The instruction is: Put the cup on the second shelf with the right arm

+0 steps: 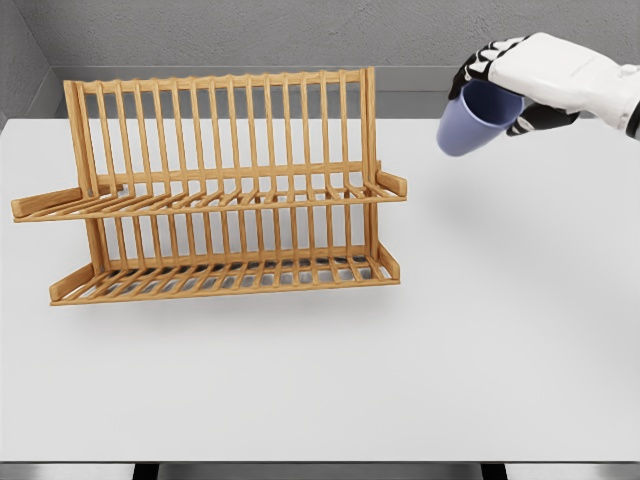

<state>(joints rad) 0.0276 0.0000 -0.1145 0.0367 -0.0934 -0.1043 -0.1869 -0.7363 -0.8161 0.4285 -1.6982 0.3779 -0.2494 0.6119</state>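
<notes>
- Head view: white table (480, 380) fills the frame; grey wall behind it.
- Wooden dish rack (225, 190) stands at about 10 o'clock from the table's middle, two slatted tiers, tall back rails.
- Upper shelf (215, 200) bare of any dish; lower shelf (225, 275) likewise bare.
- Right hand (520, 85) enters from 2 o'clock, at the top right corner, white shell with dark fingers.
- Its fingers are clamped around the blue cup (475, 118); the cup is tilted, base pointing down toward 7 o'clock, its open mouth up under the palm.
- Cup hangs in the air, clear of the table, well apart from the rack, off the rack's right end at roughly 2 o'clock from it.
- Left arm does not show anywhere.
- Progress, as I judge it: pick-up done, cup lifted and carried; placing not done.
- Left to do: bring the cup toward 9 o'clock over the rack's right end, lower it onto the intended shelf, release.
- Which tier counts as "second" I cannot tell from this alone.
- Risk noted: the tilt may need righting, or the cup could catch the slats or the raised end piece.
</notes>
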